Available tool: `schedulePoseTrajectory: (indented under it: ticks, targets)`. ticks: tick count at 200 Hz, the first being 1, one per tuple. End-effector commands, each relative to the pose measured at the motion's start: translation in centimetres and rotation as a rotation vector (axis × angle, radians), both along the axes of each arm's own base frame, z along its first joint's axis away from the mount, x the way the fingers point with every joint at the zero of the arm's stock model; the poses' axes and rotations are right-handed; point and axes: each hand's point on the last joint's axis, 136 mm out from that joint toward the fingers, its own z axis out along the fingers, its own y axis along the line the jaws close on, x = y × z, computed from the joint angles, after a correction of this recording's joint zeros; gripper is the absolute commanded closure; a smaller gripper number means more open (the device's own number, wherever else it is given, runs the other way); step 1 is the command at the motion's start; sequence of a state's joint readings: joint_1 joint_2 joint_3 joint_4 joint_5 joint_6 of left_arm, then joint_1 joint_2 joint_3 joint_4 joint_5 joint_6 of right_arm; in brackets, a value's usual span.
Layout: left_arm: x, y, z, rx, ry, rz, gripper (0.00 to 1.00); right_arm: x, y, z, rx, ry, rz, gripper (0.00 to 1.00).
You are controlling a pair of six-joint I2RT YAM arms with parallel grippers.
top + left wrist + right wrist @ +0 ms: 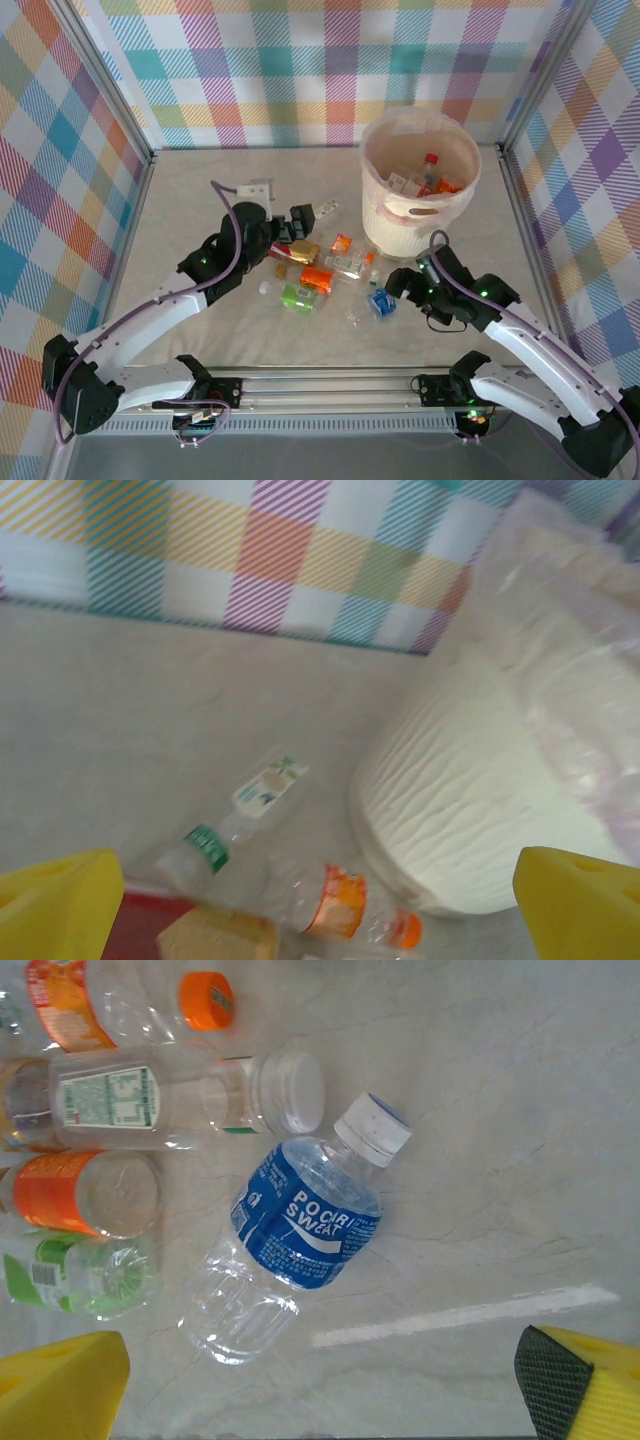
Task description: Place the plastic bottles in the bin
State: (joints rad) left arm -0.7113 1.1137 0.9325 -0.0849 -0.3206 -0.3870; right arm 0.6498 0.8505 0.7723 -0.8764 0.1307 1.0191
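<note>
Holds right gripper (320,1400) wide open, empty, above the blue-labelled bottle (298,1228) lying askew near the bin (420,215). Has left gripper (320,910) equally spread over the other plastic bottles (320,272). Could pinch the slick crushed wall off-centre and squirt it aside.

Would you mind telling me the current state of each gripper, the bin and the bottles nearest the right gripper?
left gripper: open, empty.
right gripper: open, above the blue-labelled bottle, not gripping it.
bin: upright, some bottles inside.
blue-labelled bottle: lying on its side on the table, capped.
white-capped bottle: lying on its side, capped.
</note>
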Motion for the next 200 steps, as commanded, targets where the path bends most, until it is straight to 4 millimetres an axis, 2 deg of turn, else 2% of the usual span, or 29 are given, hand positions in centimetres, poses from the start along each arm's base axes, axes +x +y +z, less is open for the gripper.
schedulePoseTrajectory:
  ticks: [1,35,74,123,200]
  targets:
    - [-0.7,2.6,0.2,-0.073,-0.035,0.112,0.00,1.0,1.0,-1.2,0.075,0.003,-0.097,0.00]
    - [-2.4,5.8,-3.0,-0.042,0.006,0.207,0.00,0.9,2.1,-4.0,0.090,0.077,-0.117,0.00]
    - [-3.2,7.6,-4.4,-0.033,0.022,0.269,0.00,1.3,4.2,-5.2,0.091,0.123,-0.084,0.00]
    - [-2.8,7.6,-5.0,-0.014,0.027,0.282,0.00,1.1,5.3,-6.7,0.054,0.179,-0.078,0.00]
    - [-2.3,7.6,-5.5,0.007,0.038,0.281,0.00,2.3,6.9,-7.1,0.052,0.178,-0.056,0.00]
